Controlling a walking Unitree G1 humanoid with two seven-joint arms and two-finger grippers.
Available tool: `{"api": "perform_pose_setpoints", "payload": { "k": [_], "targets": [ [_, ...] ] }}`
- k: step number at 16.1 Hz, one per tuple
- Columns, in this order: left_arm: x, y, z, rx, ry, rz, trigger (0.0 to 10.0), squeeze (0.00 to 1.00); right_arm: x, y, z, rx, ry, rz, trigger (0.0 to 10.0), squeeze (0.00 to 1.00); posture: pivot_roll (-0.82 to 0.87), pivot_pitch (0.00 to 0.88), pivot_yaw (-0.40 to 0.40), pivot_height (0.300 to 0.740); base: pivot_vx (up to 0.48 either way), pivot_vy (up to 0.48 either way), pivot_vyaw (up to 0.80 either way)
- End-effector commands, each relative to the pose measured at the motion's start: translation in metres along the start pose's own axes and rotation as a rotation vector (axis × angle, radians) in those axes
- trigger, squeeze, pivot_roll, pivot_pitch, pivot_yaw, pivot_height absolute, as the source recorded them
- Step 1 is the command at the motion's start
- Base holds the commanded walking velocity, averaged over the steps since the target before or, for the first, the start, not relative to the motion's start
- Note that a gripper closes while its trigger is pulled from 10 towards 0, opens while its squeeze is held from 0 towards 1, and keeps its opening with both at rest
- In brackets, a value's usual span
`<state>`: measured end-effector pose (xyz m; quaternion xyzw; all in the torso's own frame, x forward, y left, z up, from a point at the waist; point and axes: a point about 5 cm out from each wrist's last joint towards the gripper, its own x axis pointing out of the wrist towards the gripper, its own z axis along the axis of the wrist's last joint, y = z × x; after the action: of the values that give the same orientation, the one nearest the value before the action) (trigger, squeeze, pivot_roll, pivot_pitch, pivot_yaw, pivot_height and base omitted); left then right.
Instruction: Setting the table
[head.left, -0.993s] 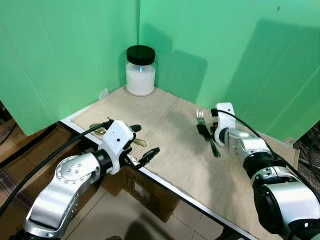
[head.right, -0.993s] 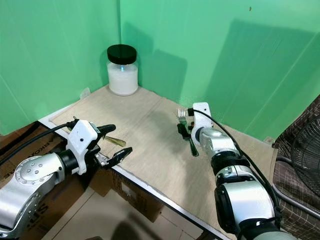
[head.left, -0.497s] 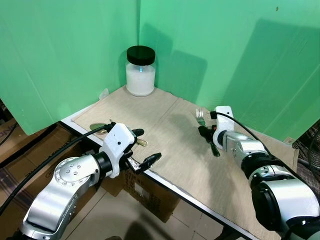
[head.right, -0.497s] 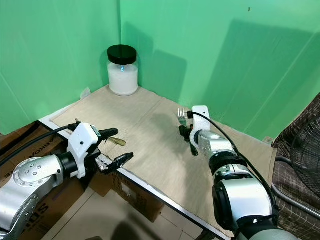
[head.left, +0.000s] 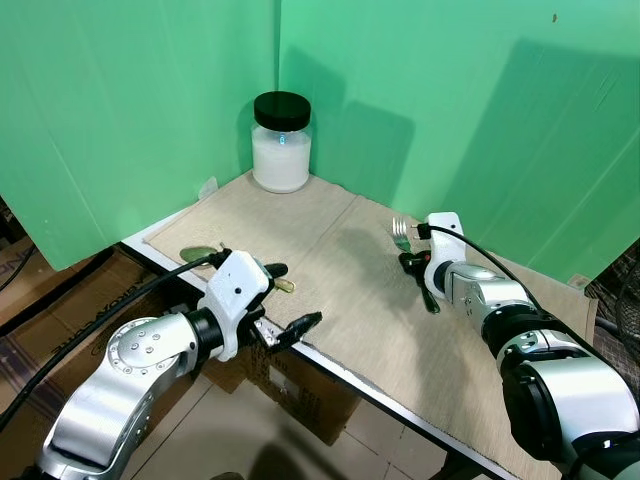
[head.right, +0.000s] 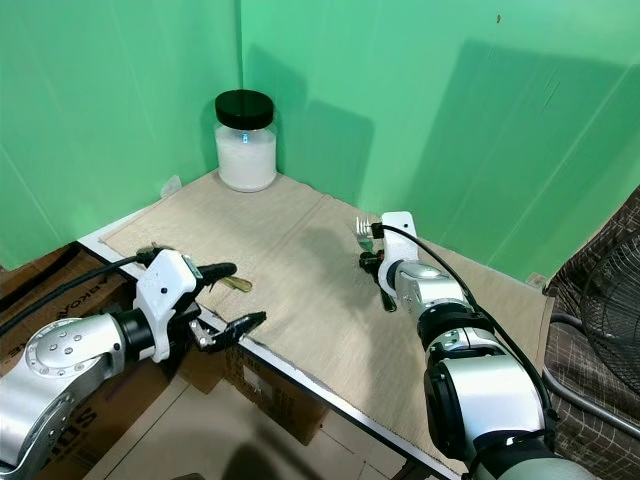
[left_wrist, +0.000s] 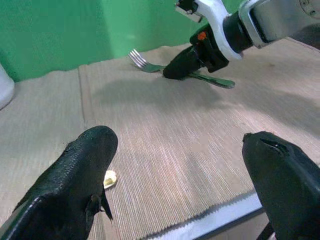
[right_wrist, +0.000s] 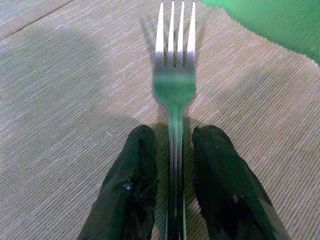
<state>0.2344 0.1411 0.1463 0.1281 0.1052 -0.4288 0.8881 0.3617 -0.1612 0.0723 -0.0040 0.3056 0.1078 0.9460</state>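
Note:
A silver fork (right_wrist: 174, 85) lies flat on the beige mat (head.left: 340, 310), tines toward the green wall. My right gripper (head.left: 409, 263) rests low over its handle. The two black fingers (right_wrist: 140, 170) sit on either side of the handle with narrow gaps, so the gripper is open. A gold spoon (head.left: 197, 250) lies near the mat's front left; its handle end (left_wrist: 109, 178) shows beside my left gripper (head.left: 297, 293). That gripper hovers open at the table's front edge, with nothing between its fingers.
A white-filled jar with a black lid (head.left: 281, 145) stands in the back corner against the green backdrop. A cardboard box (head.left: 310, 390) sits under the table's front edge. A fan (head.right: 610, 300) stands on the far right.
My left gripper has barely moved at the table's front edge. The right gripper has sunk slightly along the fork handle; the fork has stayed where it was.

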Motion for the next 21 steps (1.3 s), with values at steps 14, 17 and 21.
{"api": "perform_pose_setpoints", "payload": {
  "k": [14,17,21],
  "targets": [
    [0.001,0.004,0.005,0.045,0.007,-0.056,10.0,0.0,-0.002,-0.002,0.016,0.047,-0.066,0.034,0.0,0.0,0.04,0.0,-0.081,0.74,0.0,0.0,0.0],
    [0.001,0.01,0.012,0.044,-0.035,-0.001,10.0,0.0,-0.01,-0.002,0.043,0.183,-0.199,0.119,0.0,0.0,0.04,0.0,-0.09,0.74,0.0,0.0,0.0],
    [0.003,0.015,0.016,0.04,-0.07,0.16,10.0,0.0,-0.062,0.017,0.057,0.308,-0.448,0.284,0.0,0.0,0.04,0.0,-0.087,0.74,0.0,0.0,0.0]
  ]
}}
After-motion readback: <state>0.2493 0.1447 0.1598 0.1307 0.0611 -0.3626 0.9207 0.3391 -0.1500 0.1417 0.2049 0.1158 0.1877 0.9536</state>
